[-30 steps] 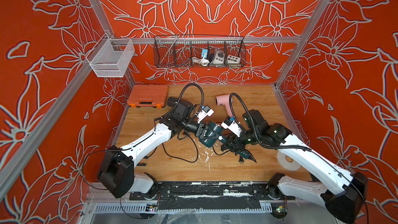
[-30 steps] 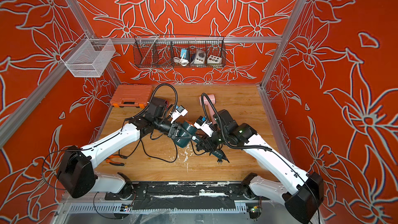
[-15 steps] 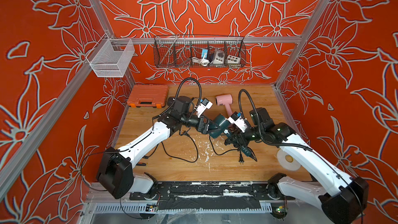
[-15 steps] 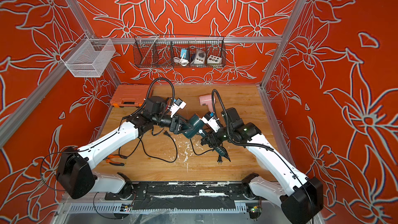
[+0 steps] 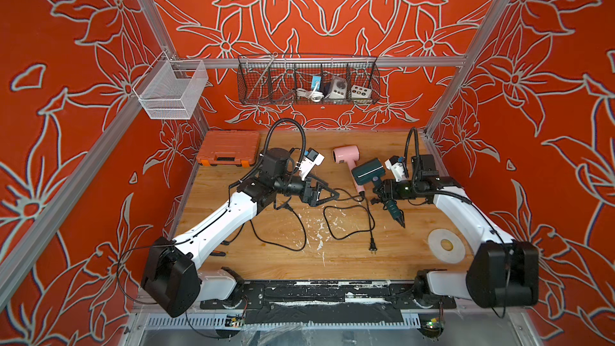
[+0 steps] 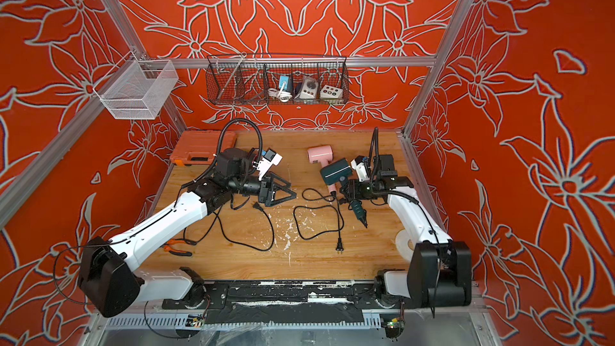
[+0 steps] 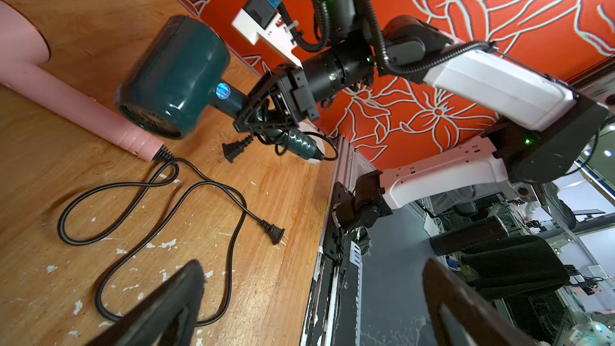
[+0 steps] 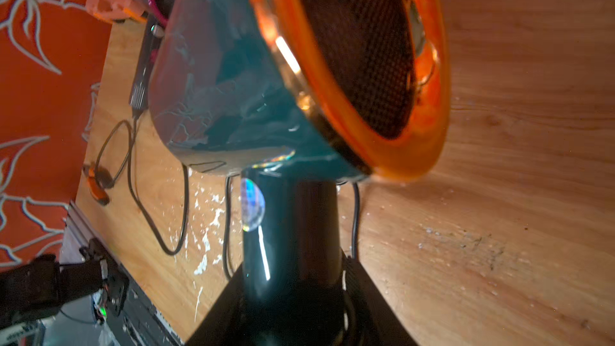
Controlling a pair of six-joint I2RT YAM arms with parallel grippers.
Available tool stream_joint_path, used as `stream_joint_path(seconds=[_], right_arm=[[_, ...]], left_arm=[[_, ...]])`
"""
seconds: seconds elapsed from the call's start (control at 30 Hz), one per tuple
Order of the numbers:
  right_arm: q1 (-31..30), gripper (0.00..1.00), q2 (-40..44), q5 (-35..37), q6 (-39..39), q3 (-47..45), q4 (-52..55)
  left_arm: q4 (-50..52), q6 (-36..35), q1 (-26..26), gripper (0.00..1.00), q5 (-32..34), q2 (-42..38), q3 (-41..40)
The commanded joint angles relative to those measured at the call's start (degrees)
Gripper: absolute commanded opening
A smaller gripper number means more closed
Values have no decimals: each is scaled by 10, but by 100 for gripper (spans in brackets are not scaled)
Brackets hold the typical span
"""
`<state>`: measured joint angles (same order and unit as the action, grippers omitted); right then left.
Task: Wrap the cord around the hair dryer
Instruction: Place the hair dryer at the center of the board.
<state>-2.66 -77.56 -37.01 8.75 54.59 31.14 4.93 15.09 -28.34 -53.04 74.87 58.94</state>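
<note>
My right gripper [image 5: 381,191] is shut on the handle of a dark teal hair dryer [image 5: 367,171], which it holds above the table at the right. In the right wrist view the handle [image 8: 289,228] fills the gap between the jaws. The dryer's black cord [image 7: 327,153] is bunched in loops round the handle at the gripper, and its plug [image 7: 233,149] sticks out. My left gripper [image 5: 332,191] hangs open and empty to the left of the dryer, clear of it, with its fingers [image 7: 186,287] wide apart.
A pink hair dryer [image 5: 346,154] lies just behind the teal one, its loose cord [image 5: 349,209] curling over mid-table. Another black cord [image 5: 293,241] loops under the left arm. An orange toolbox [image 5: 229,148] sits back left, and a white tape roll [image 5: 446,246] front right.
The left gripper opened and let go of the teal dryer. The right arm carried the dryer to the right and toward the back.
</note>
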Motion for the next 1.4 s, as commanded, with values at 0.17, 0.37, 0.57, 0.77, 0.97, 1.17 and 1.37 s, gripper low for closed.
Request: stream_joint_path(seconds=[0.17, 0.37, 0.57, 0.77, 0.97, 1.17, 1.37], right_arm=[[110, 0, -108, -65, 38, 38, -110], [142, 0, -177, -30, 5, 49, -73], [145, 0, -216, 27, -17, 64, -29], [145, 18, -213, 89, -30, 73, 0], [145, 67, -207, 110, -34, 79, 17], [145, 80, -186, 145, -32, 79, 25], [144, 85, -146, 152, -24, 85, 30]], left_arm=[[-14, 1, 3, 100, -8, -26, -27], [-23, 4, 4, 100, -11, -24, -32], [-27, 3, 5, 100, -12, -22, -33], [-34, 6, 6, 100, -12, -24, -41], [-38, 8, 6, 100, -14, -24, -45], [-37, 7, 6, 100, -14, -26, -46], [-40, 8, 7, 100, -12, -23, -47]])
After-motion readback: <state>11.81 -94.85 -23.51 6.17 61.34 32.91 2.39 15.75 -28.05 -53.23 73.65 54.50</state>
